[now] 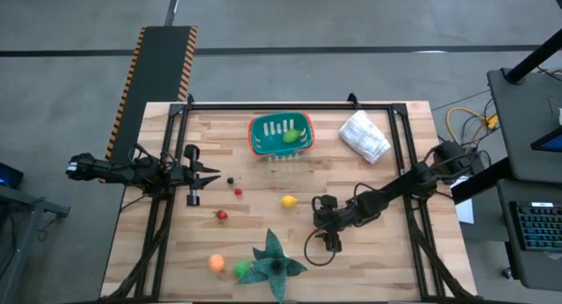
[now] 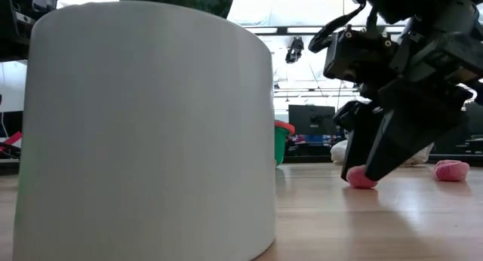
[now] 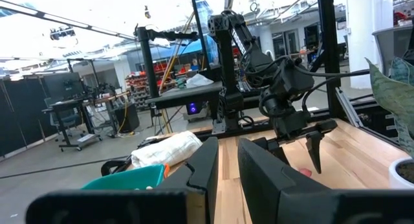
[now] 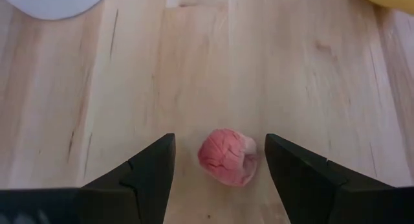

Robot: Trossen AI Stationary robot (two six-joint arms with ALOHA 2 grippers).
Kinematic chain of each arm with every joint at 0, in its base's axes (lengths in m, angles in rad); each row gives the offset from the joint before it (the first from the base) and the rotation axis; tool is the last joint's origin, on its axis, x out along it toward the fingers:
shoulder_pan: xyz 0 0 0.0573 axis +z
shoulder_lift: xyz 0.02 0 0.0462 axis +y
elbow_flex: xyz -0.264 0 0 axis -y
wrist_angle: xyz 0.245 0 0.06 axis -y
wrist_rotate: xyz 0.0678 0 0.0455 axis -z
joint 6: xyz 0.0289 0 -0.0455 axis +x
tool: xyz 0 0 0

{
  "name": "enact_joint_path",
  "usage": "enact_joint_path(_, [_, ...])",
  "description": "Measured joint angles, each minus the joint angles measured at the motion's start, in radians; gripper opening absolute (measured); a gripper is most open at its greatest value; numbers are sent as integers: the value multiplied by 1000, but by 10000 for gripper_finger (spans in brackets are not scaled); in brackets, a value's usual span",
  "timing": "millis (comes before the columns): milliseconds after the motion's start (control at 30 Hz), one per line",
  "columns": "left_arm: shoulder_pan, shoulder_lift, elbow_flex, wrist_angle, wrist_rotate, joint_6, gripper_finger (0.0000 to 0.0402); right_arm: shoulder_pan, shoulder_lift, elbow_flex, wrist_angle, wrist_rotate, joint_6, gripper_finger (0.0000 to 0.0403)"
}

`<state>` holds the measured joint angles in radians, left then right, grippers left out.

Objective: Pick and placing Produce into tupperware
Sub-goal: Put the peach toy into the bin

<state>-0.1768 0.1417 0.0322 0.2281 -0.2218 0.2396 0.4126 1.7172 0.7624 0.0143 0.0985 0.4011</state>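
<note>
Pale plank table (image 1: 386,260) in a concrete-floored workshop, dark frame rails around it.

Left gripper (image 1: 213,175) waits at the left edge, fingers pressed nearly together. Right gripper (image 4: 218,160) stands spread, a pink produce piece (image 4: 228,156) on the wood between its fingers, untouched. One teal tupperware (image 1: 281,134) at the far middle holds one green piece (image 1: 291,136); one white bag (image 1: 364,135) lies to its right.

Your right end effector (image 4: 218,162) straddles a fruit (image 4: 226,156) (on the bench (image 1: 386,251)), tupperware (image 1: 281,134) at eleven o'clock.
</note>
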Motion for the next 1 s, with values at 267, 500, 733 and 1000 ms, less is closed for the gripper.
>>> enact_joint_path(267, [0,1,0,0,0,0,46,0,-3,0,-19,-1,0,227])
enact_joint_path(500, [0,0,0,0,0,0,46,0,-3,0,-27,-3,0,191])
enact_joint_path(733, [0,2,0,0,0,1,46,0,-3,0,-30,-4,0,133])
enact_joint_path(1000, [0,1,0,0,0,1,46,0,-5,0,-34,-4,0,84])
